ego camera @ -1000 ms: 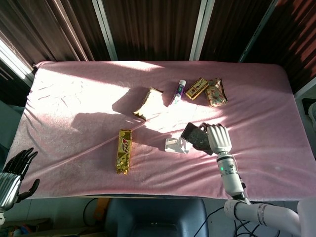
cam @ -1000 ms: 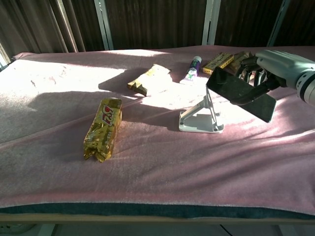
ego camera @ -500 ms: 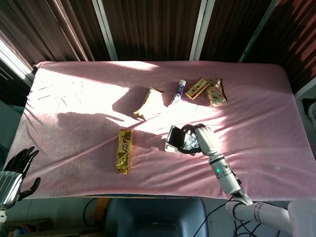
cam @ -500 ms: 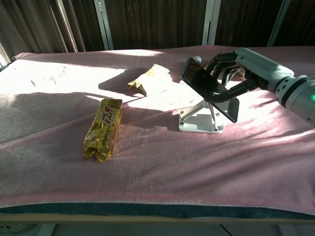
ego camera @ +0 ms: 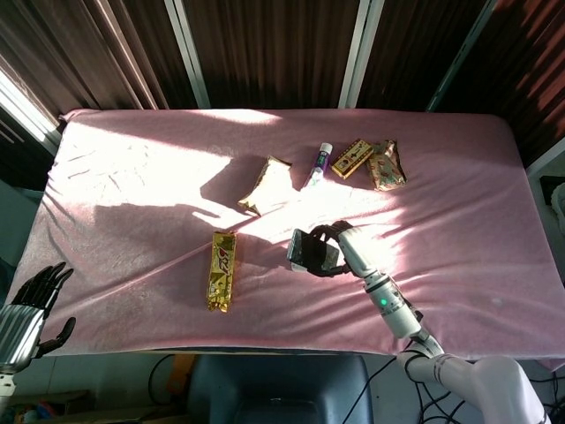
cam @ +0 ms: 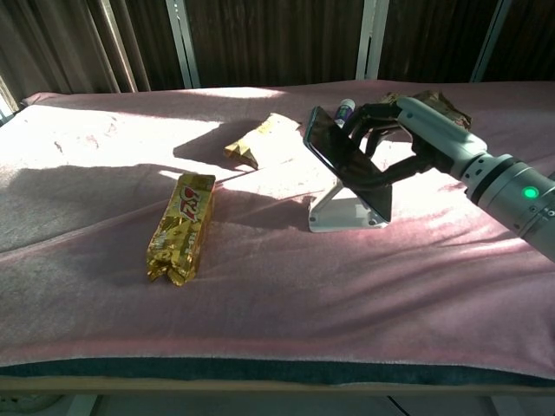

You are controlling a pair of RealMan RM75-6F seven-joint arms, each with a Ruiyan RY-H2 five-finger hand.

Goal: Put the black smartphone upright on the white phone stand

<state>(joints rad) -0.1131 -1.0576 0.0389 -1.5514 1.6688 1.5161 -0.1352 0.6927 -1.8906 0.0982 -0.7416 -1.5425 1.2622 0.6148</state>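
Note:
The black smartphone [cam: 349, 165] [ego camera: 309, 251] leans tilted over the white phone stand [cam: 340, 215], held from behind by my right hand [cam: 406, 137] [ego camera: 346, 249]. Its lower edge is down near the stand's base; whether it rests in the stand I cannot tell. In the head view the phone covers nearly all of the stand. My left hand [ego camera: 26, 309] hangs off the table's near left corner, fingers spread, holding nothing.
A gold snack bar [cam: 183, 227] lies left of the stand. A gold-and-white wrapper [cam: 260, 139], a small tube [ego camera: 318, 164] and two more snack packets [ego camera: 353, 157] [ego camera: 387, 166] lie farther back on the pink cloth [cam: 260, 286].
My right hand has carried the phone leftward, from right of the stand to over it. The stand has shifted slightly left. The left hand has stayed put.

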